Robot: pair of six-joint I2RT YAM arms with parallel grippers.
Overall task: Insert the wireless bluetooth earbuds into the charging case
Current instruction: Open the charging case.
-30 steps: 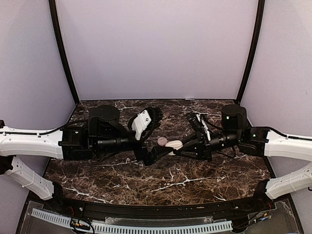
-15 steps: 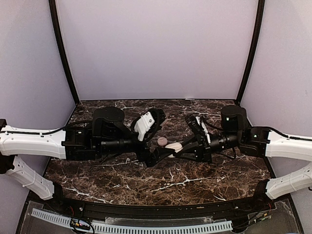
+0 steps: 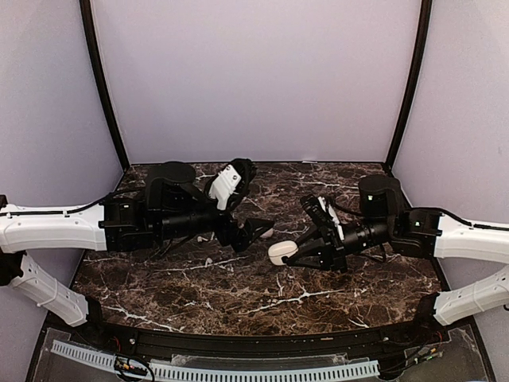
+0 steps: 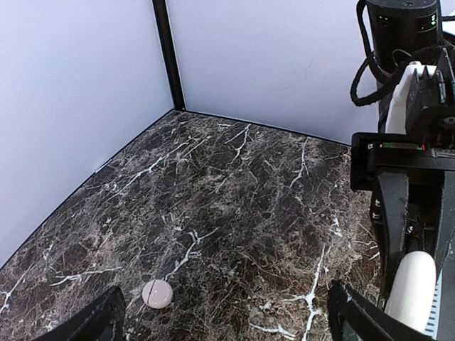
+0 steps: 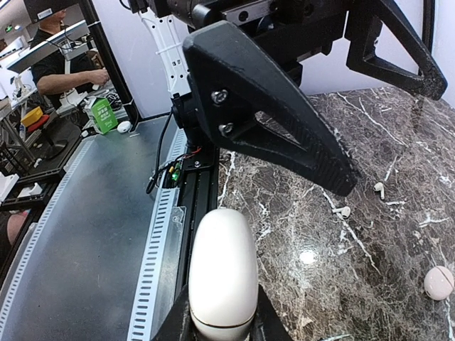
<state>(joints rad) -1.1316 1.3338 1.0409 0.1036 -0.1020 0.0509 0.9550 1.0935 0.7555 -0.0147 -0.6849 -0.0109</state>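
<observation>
White glossy plastic between the fingers of the right gripper (image 5: 220, 323): the egg-shaped charging case (image 5: 222, 273), closed, clamped at one end, the rest of it standing out past the fingertips. Not resting on the marble but held well above it. Fingers of the left gripper (image 4: 227, 323) spread wide apart, nothing between them, hanging above the surface, tips just beside the held case.

Right arm stretched in from the right edge, forearm low and nearly level, wrist pointing to the left and a little toward the near edge. Left arm stretched in from the left edge, forearm also nearly level, wrist pointing to the right. Both wrists close together over the middle of the table.

Earbuds (image 5: 343, 211) lying on the marble outside the case, the two near each other, below the left gripper as seen from the right wrist. Pale pink round object (image 4: 157, 293) lying flat a little farther on, apart from the earbuds and from both grippers. In the top view, earbuds just to be made out.

Bare marble behind the arms up to the back wall, and also in front toward the near edge. Tabletop (image 3: 318, 294) of dark brown marble with white veins. Pale lilac walls (image 3: 254, 79) on three sides, with black posts (image 3: 103, 95) in the back corners. Beyond the near edge, a grey metal ledge with a white slotted cable strip (image 5: 153, 249).
</observation>
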